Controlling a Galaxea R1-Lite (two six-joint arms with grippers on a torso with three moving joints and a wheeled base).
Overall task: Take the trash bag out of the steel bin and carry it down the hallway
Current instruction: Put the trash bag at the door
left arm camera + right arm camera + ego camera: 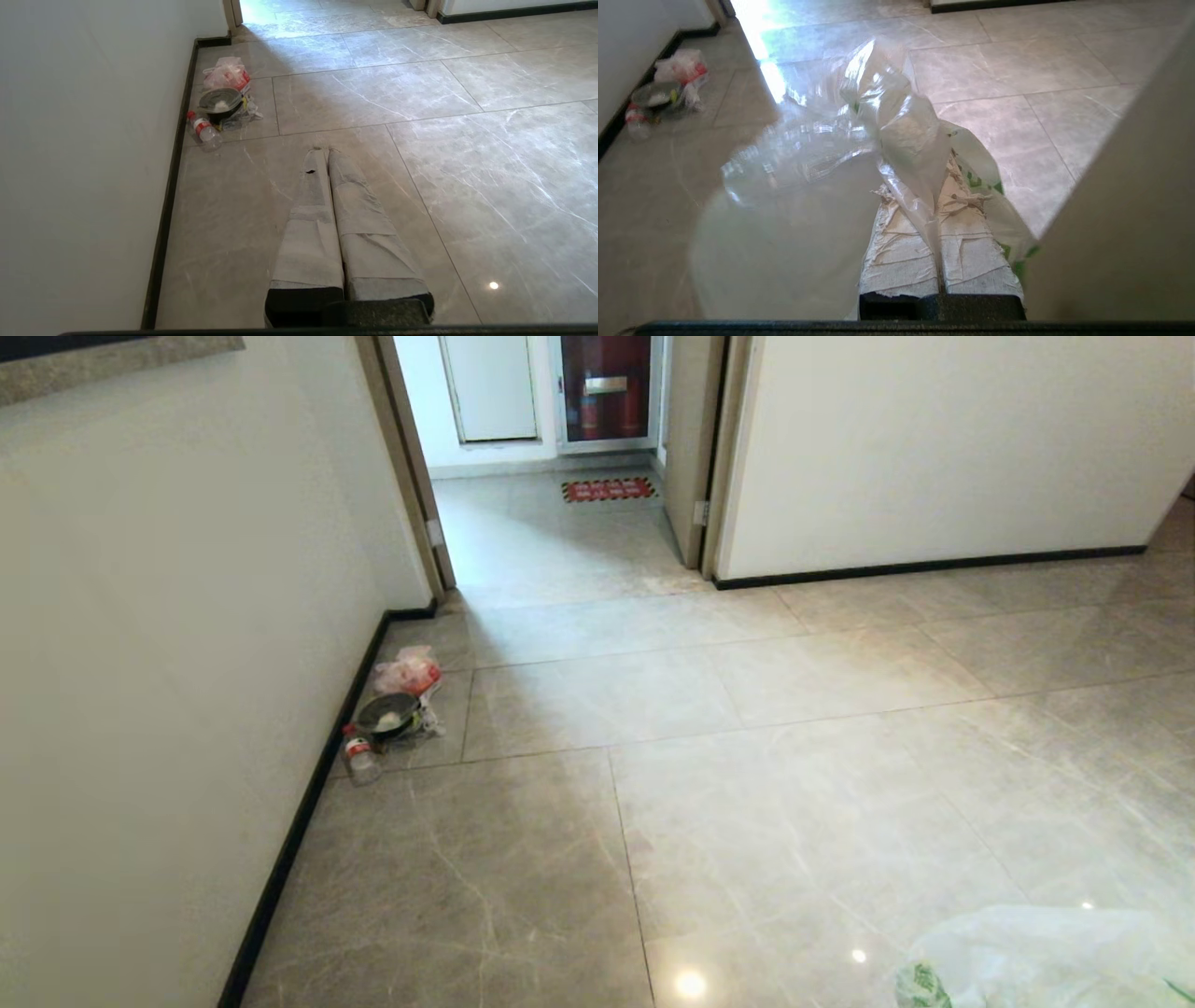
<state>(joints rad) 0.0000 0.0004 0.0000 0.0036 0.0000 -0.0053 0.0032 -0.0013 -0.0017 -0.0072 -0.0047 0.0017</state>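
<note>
— Litter [397, 705] by the left wall: pink bag, dark bowl, a bottle. Steer wide or the base clips it.

— And your hands?

— My left gripper [321, 151] is pressed together, empty. My right gripper [941, 186] pinches the bag [887, 130]. It is thin, crinkly film and could slip or tear. It hangs low on my right, over glossy marbled tile.

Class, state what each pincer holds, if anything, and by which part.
Right pincer: the trash bag, pinched by gathered plastic near its green-printed rim. Left pincer: shut, empty.
</note>
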